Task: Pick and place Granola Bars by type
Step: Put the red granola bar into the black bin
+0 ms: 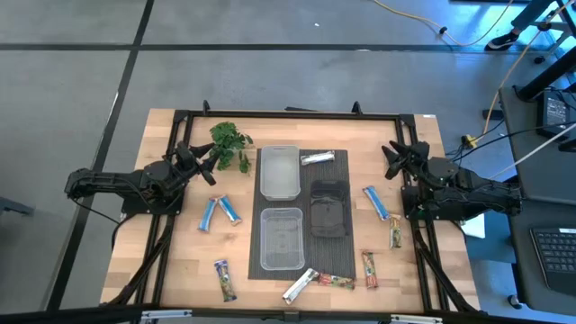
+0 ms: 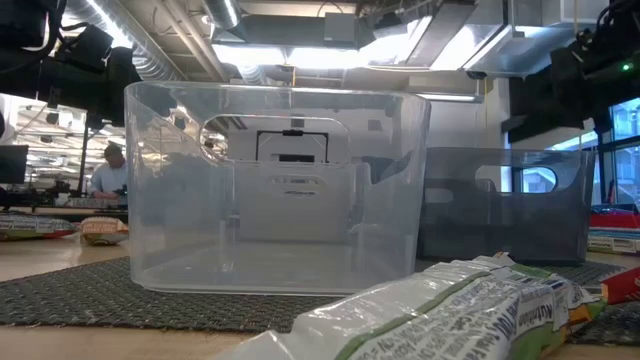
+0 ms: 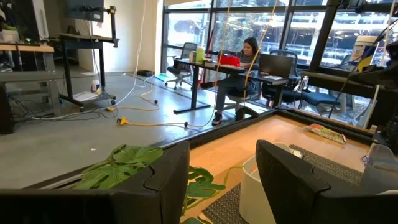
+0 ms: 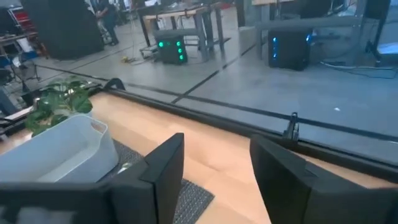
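Both tools parked part open and empty, left tool (image 1: 209, 158) by the leafy sprig (image 1: 230, 141), right tool (image 1: 393, 158) at far right; Granola Bars (image 1: 220, 211) scattered flat on bench (image 1: 171, 270), so slick wrappers may slip or land in the wrong tub (image 1: 279, 171).

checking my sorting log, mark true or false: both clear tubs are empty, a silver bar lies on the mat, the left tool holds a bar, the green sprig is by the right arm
1. Both clear tubs are empty: true.
2. A silver bar lies on the mat: true.
3. The left tool holds a bar: false, it is open and holds nothing.
4. The green sprig is by the right arm: false, it lies near the left tool; the right tool is open too, across the table.
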You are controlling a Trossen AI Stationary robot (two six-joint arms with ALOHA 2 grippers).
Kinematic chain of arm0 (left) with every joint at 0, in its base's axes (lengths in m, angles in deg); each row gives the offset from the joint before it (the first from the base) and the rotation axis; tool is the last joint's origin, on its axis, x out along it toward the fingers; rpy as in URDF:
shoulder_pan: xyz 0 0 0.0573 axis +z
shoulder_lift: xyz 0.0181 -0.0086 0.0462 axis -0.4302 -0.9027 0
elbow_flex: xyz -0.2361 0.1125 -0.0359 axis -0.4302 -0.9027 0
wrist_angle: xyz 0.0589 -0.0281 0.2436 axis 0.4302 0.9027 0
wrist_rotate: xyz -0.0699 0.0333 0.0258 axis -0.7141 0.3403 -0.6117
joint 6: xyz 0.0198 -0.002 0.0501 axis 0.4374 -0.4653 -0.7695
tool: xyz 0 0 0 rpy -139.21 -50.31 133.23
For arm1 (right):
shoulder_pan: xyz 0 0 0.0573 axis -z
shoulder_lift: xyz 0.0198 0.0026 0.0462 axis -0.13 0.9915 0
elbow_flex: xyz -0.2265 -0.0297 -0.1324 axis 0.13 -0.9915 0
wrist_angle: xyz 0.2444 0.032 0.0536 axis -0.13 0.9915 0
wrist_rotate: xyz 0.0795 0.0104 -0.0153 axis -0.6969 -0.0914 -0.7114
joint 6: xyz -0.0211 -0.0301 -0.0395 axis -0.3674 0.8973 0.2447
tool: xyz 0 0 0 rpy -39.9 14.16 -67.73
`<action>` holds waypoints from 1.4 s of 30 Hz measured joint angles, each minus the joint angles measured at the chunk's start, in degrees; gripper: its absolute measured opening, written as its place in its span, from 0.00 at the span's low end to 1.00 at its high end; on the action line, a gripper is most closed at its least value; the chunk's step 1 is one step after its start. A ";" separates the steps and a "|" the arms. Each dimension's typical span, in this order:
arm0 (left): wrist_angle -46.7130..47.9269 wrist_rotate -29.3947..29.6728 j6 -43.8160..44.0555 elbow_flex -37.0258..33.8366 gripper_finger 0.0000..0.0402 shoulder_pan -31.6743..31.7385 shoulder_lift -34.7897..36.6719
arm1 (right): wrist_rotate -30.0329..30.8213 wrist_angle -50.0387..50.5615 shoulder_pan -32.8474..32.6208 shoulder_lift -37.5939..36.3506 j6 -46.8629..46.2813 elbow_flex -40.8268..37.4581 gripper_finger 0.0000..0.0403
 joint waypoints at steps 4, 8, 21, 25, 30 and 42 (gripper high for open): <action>0.00 0.00 -0.06 0.01 0.44 -0.01 0.00 | -2.51 0.12 0.00 0.00 -1.39 0.00 0.46; 0.00 0.00 -0.04 0.02 0.44 0.01 0.00 | -6.24 0.21 0.01 0.00 -1.35 0.00 0.46; -0.14 0.00 -0.04 0.01 0.44 -0.01 0.00 | -10.08 0.19 -0.01 0.00 -1.08 0.00 0.63; -0.79 0.00 -0.02 0.02 0.44 0.01 0.00 | -10.08 -0.01 -0.01 0.00 1.92 0.00 0.71; -0.81 0.00 -0.02 0.00 0.44 0.01 0.00 | -10.06 -1.77 -0.01 0.00 3.29 -0.02 0.75; -3.54 0.02 -2.97 -0.01 0.44 -0.01 0.00 | -10.34 -25.85 -0.01 5.37 16.53 0.23 0.75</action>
